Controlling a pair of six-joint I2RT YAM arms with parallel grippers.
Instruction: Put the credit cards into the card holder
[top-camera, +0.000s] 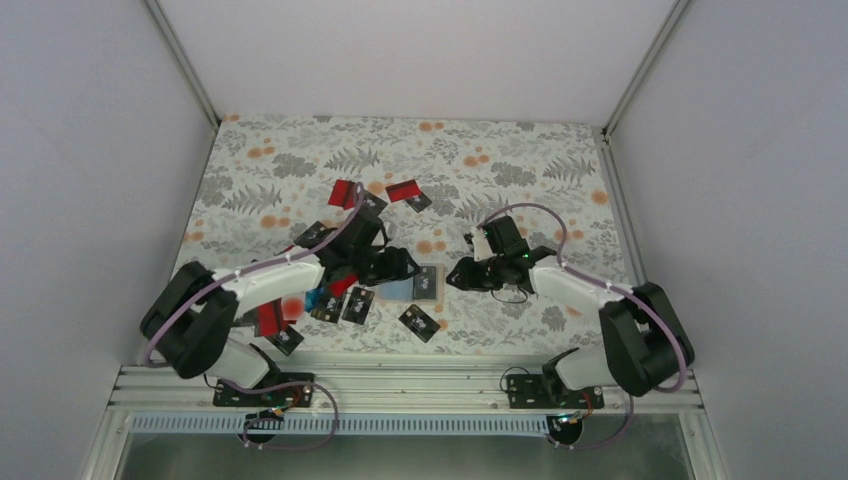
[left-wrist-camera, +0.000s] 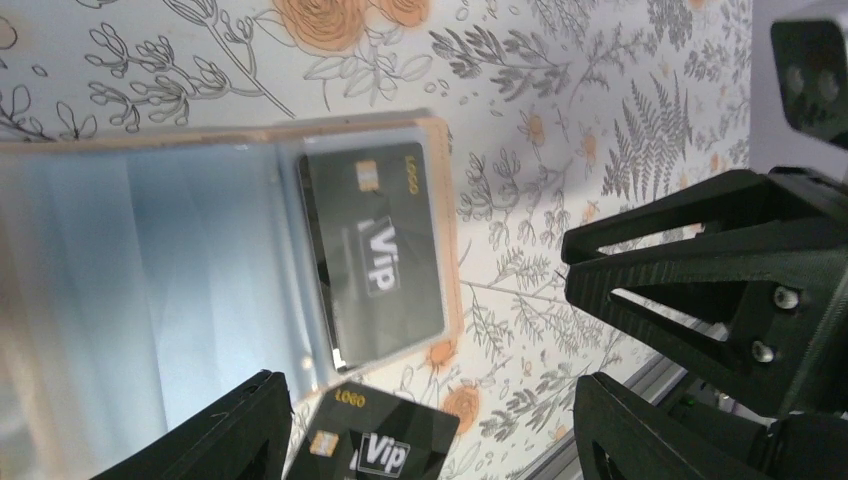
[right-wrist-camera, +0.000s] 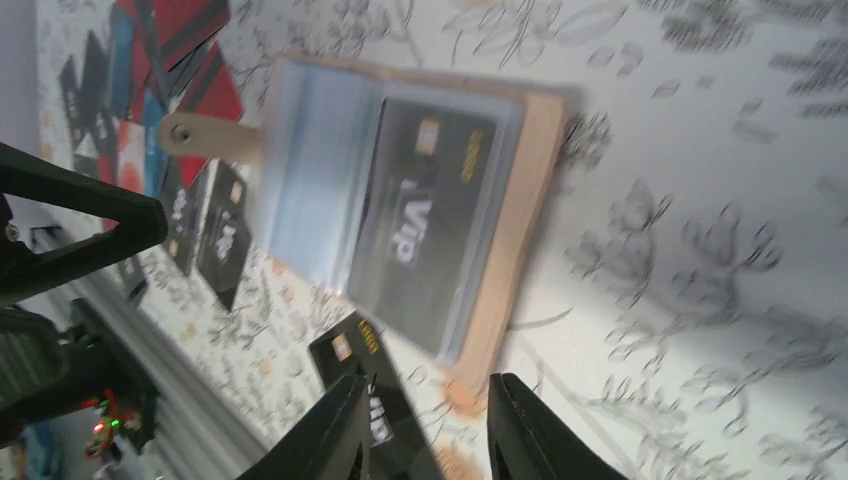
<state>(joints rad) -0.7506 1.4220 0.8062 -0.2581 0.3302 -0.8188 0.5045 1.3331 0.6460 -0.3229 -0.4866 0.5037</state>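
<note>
The card holder (top-camera: 418, 284) lies open on the floral tablecloth (top-camera: 520, 150), with a black Vip card (left-wrist-camera: 385, 265) tucked in its clear pocket. The left gripper (left-wrist-camera: 428, 388), at the holder's 9 o'clock, has its jaws spread wide and grasps nothing. The right gripper (right-wrist-camera: 428, 385), at 3 o'clock, is parted and also empty. A loose black card (top-camera: 420, 322) lies at the holder's 6 o'clock.

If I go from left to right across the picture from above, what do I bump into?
red card → black card → card holder → right hand → right arm
</note>
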